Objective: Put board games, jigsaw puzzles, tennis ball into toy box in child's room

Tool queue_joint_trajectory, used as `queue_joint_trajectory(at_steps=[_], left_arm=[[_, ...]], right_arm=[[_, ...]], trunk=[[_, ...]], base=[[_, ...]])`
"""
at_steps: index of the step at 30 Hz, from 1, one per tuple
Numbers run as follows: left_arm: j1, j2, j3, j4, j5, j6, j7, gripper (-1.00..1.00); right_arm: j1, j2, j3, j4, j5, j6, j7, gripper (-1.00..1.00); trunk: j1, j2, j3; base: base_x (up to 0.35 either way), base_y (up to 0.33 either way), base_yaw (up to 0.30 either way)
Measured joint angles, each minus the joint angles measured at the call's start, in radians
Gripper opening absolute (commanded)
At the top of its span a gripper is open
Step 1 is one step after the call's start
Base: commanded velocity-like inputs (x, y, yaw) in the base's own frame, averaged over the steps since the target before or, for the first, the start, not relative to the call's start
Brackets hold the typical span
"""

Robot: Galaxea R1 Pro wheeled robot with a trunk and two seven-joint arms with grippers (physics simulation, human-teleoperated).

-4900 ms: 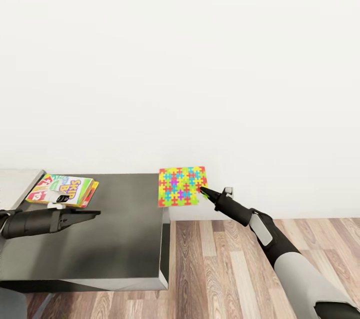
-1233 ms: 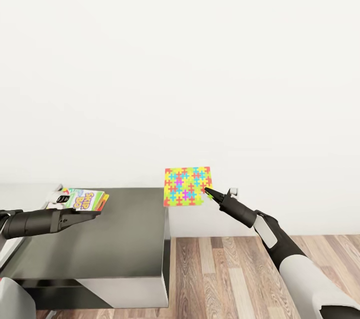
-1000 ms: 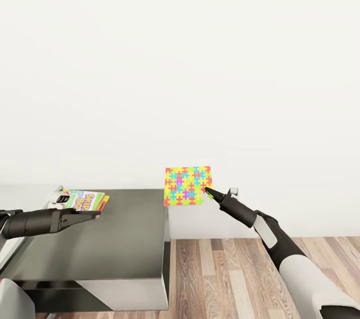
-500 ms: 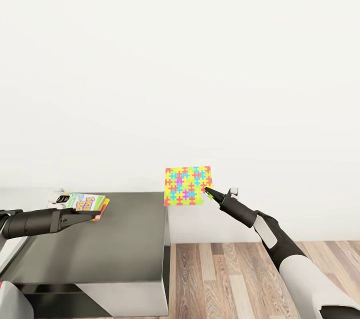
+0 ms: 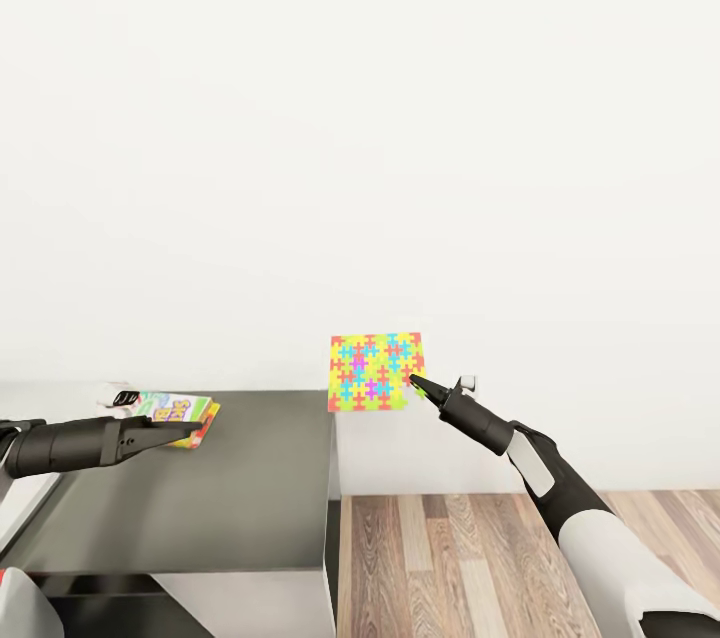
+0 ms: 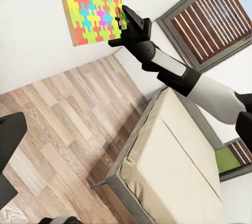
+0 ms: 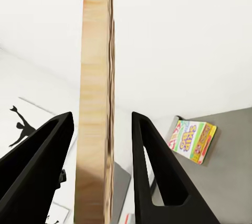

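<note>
I'm carrying a jigsaw puzzle (image 5: 376, 372) clamped edge-on in my right gripper (image 5: 414, 380), off the dark surface's (image 5: 230, 488) end, my left jaws (image 5: 190, 432) unreadable beside the SKIP-BO box (image 5: 180, 413); next, locate the toy box.

Both arms have black tapering forearms, and the right arm (image 5: 610, 543) has pale grey upper casing.

table (image 5: 250, 478) dark top bare at 6 o'clock | SKIP-BO box (image 5: 185, 411) blocked my left gripper (image 5: 195, 430) at 9 | floor (image 5: 450, 558) side open
</note>
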Motion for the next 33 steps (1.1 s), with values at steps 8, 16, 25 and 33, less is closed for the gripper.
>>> queue_joint_trajectory(at_steps=[8, 16, 25, 33], left_arm=[[0.0, 0.0, 0.0, 0.0, 0.0, 0.0, 0.0, 1.0], [0.0, 0.0, -0.001, 0.0, 0.0, -0.001, 0.0, 1.0], [0.0, 0.0, -0.002, 0.0, 0.0, -0.001, 0.0, 1.0], [0.0, 0.0, -0.002, 0.0, 0.0, -0.002, 0.0, 1.0]], right_arm=[[0.0, 0.0, 0.0, 0.0, 0.0, -0.001, 0.0, -1.0], [0.0, 0.0, 0.0, 0.0, 0.0, -0.001, 0.0, -1.0], [0.0, 0.0, 0.0, -0.001, 0.001, -0.001, 0.0, -1.0], [0.0, 0.0, 0.0, 0.0, 0.003, -0.001, -0.002, -1.0]], trunk=[[0.0, 0.0, 0.013], [0.0, 0.0, 0.027], [0.0, 0.0, 0.042], [0.0, 0.0, 0.053]], base=[[0.0, 0.0, 0.0], [0.0, 0.0, 0.0], [0.0, 0.0, 0.011], [0.0, 0.0, 0.05]])
